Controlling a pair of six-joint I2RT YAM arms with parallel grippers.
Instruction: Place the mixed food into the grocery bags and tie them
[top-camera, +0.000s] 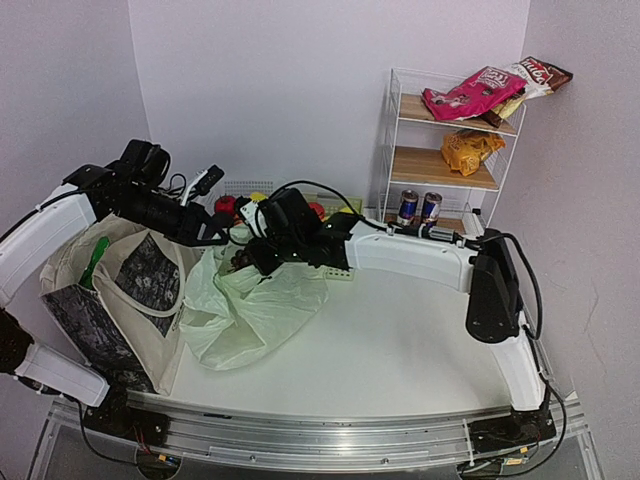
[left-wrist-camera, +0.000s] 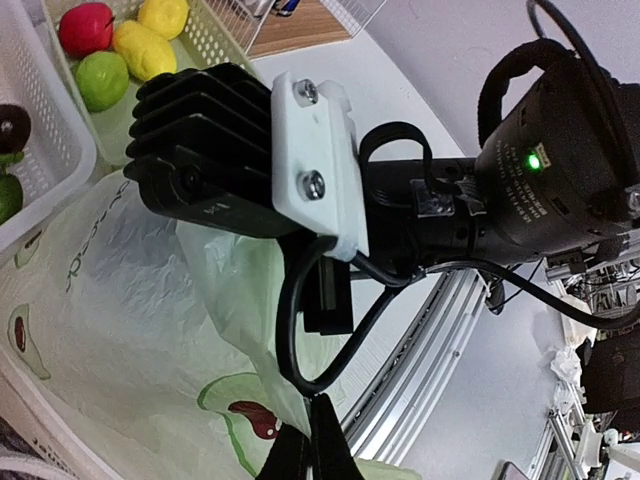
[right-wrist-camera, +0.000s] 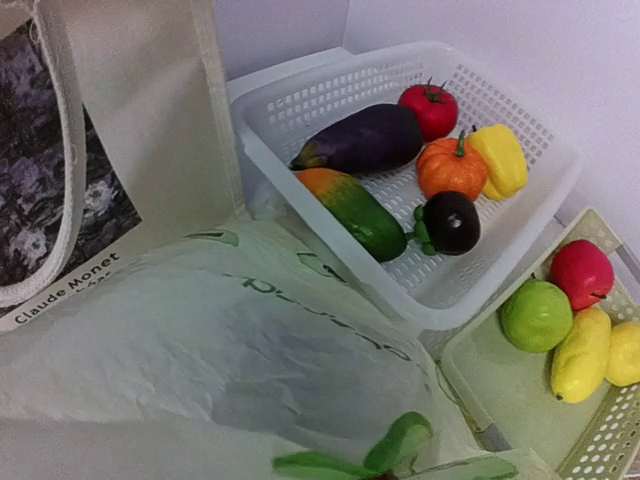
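Note:
The pale-green avocado-print plastic bag (top-camera: 250, 320) lies slumped on the white table beside the cream canvas tote (top-camera: 110, 290). My left gripper (left-wrist-camera: 312, 450) is shut, pinching the plastic bag's rim (left-wrist-camera: 110, 300) and holding it up. My right gripper (top-camera: 243, 262) hangs over the bag's mouth with something dark at its tip. Its fingers are outside the right wrist view, where only green leaves (right-wrist-camera: 400, 450) show at the bottom edge above the bag (right-wrist-camera: 230, 340). Two blue-silver cans (top-camera: 407, 207) and an orange crisp packet (top-camera: 468, 150) sit on the wire shelf. Something green (top-camera: 95, 262) pokes from the tote.
A white basket (right-wrist-camera: 300, 100) holds the eggplant (right-wrist-camera: 360, 140), a tomato and other vegetables. A green basket (right-wrist-camera: 470, 380) next to it holds fruit. A pink crisp packet (top-camera: 470, 95) lies on the wire shelf's top level at the back right. My right forearm (left-wrist-camera: 240, 150) fills the left wrist view.

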